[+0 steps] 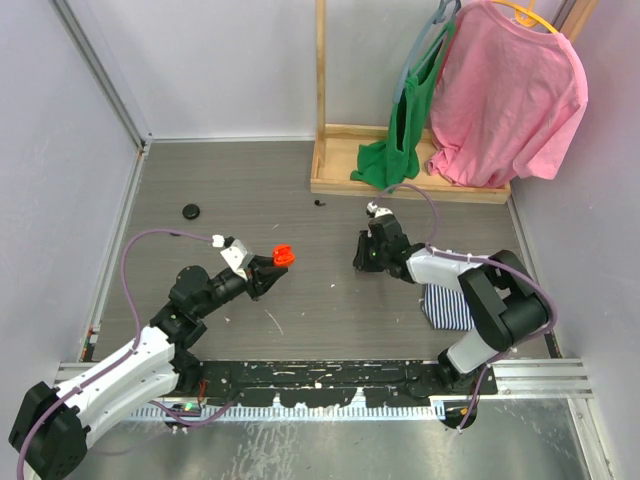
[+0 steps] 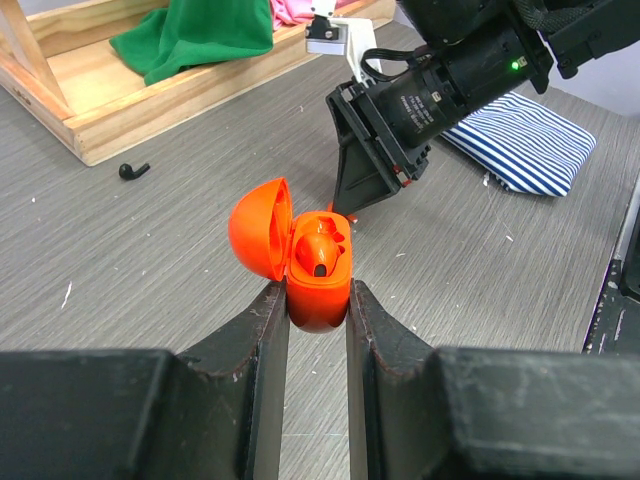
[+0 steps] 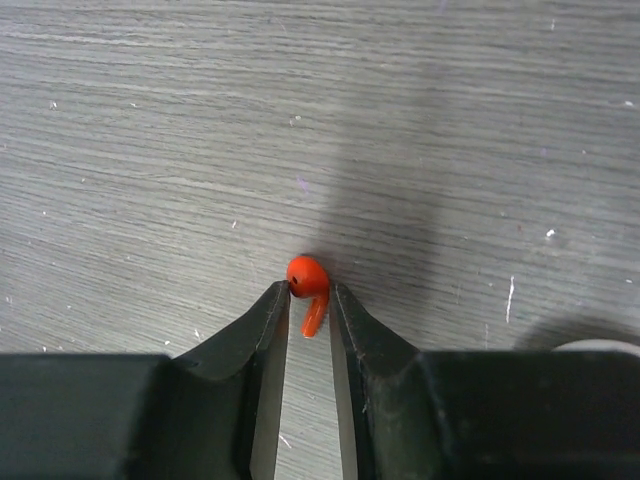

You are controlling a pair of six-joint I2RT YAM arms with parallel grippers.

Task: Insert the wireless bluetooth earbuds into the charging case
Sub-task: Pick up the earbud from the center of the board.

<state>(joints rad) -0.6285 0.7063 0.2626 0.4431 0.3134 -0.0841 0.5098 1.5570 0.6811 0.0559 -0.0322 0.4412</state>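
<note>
Left tool (image 2: 318, 292) clamped on lower half of open red case (image 2: 262, 232), lid swung left. One red bud (image 2: 322, 245) sits inside. Right tool (image 3: 308, 295) down at the tabletop (image 3: 150, 120), part open around loose red earbud (image 3: 306, 274) — just beyond the case, apart from it. Black bud (image 2: 133, 171) lies near wooden rack (image 1: 335, 185) — green cloth (image 1: 390, 160) and pink shirt (image 1: 510, 90) hang there. Black disc (image 1: 191, 211) far left. Striped cloth (image 2: 520, 140) beside right arm.

Bright, even light, a soft shadow across the table (image 3: 420, 200) (near jaws slightly out of focus)
</note>
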